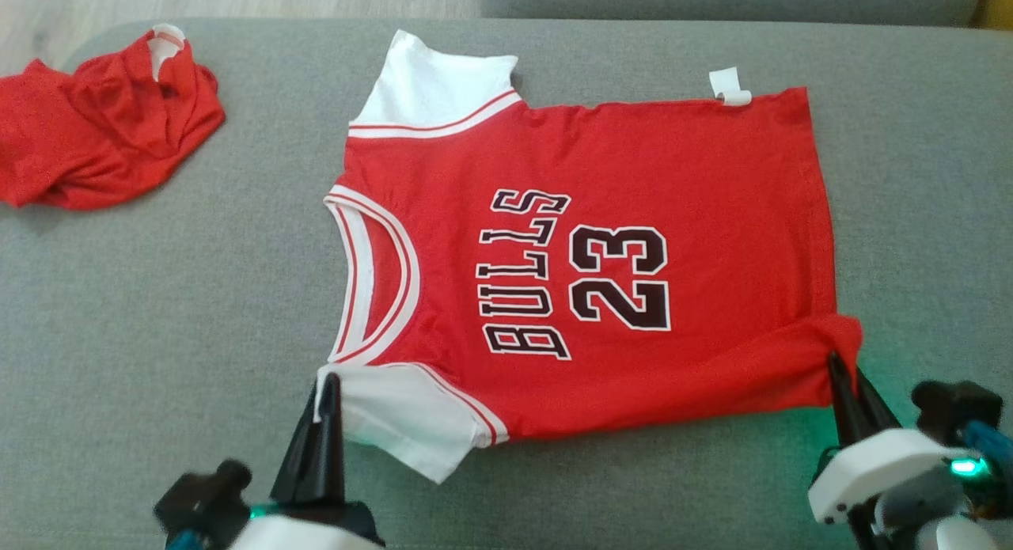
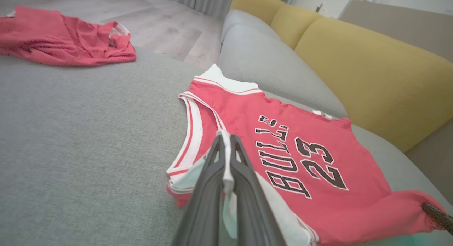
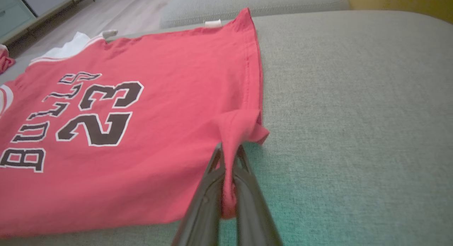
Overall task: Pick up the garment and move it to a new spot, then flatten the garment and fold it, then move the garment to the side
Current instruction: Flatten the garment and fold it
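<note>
Stands at the flatten-and-fold step. Finds garment (image 1: 633, 162) spread print-up at centre of the grey cushion (image 1: 198, 297), collar left, hem right. Grasps near white sleeve (image 1: 396, 423) with left gripper (image 1: 328, 380), clamped tight. Grasps near hem corner (image 1: 839, 336) with right gripper (image 1: 835, 362), likewise clamped, cloth bunched there. Next, likely: lift both near corners together, carry toward far edge, keep tension even. Keep clear of crumpled red garment (image 1: 103, 130) at far left.

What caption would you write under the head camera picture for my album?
Left gripper and right gripper pinch the near edge of the red jersey on the grey cushion.
</note>
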